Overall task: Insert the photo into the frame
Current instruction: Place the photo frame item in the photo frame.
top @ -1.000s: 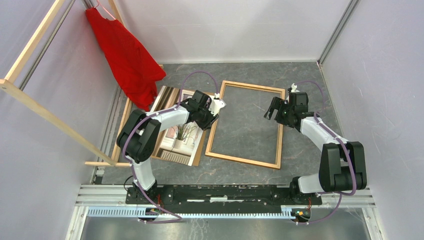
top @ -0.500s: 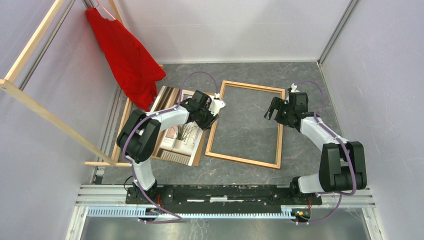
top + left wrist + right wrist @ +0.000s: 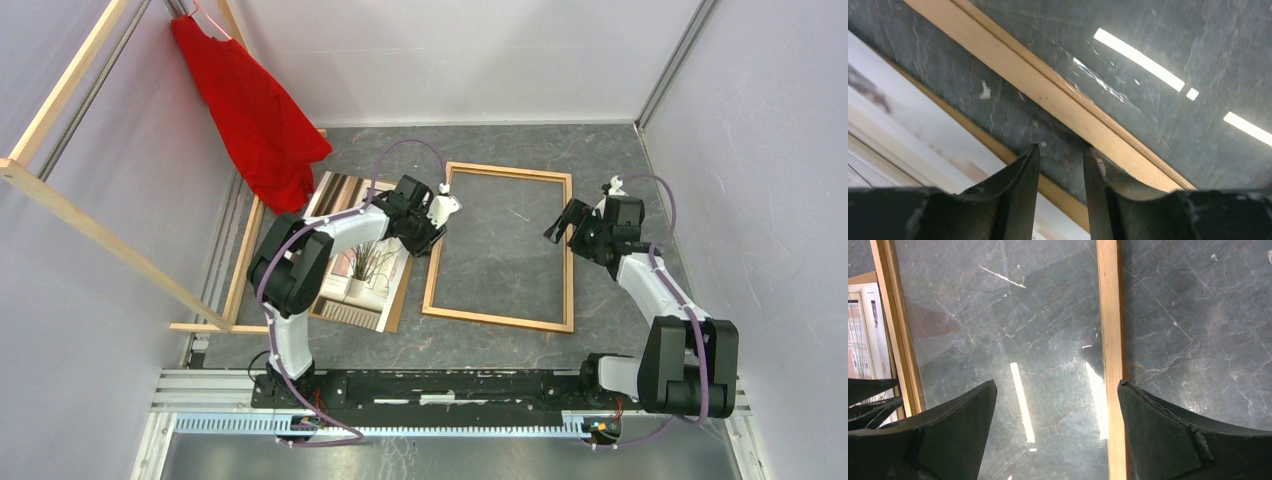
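The frame [image 3: 497,319] lies flat mid-table, a thin rectangle of pale orange-brown wood with straight grain. The left gripper [image 3: 437,228] sits at the frame's left rail. In the left wrist view its dark fingers [image 3: 1023,195] stand a narrow gap apart with bare table [image 3: 1058,165] and a brown board edge showing between them. One fingertip meets the outer edge of the rail [image 3: 1048,95]; it grips nothing that can be seen.

The right gripper [image 3: 562,222] hangs over the frame's right rail with its jaws spread wide. In its wrist view the rail [image 3: 1109,315] runs straight up between the two fingers, just beside the right-hand finger [image 3: 1173,435], and nothing is held.

The photo [image 3: 365,268] lies outside the frame, just beside its left rail and partly under the left arm. It is a glossy print of a spiky green plant in a white pot, with brownish bands along one side. It rests on a flat brown board [image 3: 395,318] slightly larger than itself.

The table [image 3: 620,160] is grey with pale marble-like veins. Inside the frame the surface is shinier and mirrors bright strips of light [image 3: 1020,400]. A red cloth [image 3: 255,110] hangs limp at the far left.
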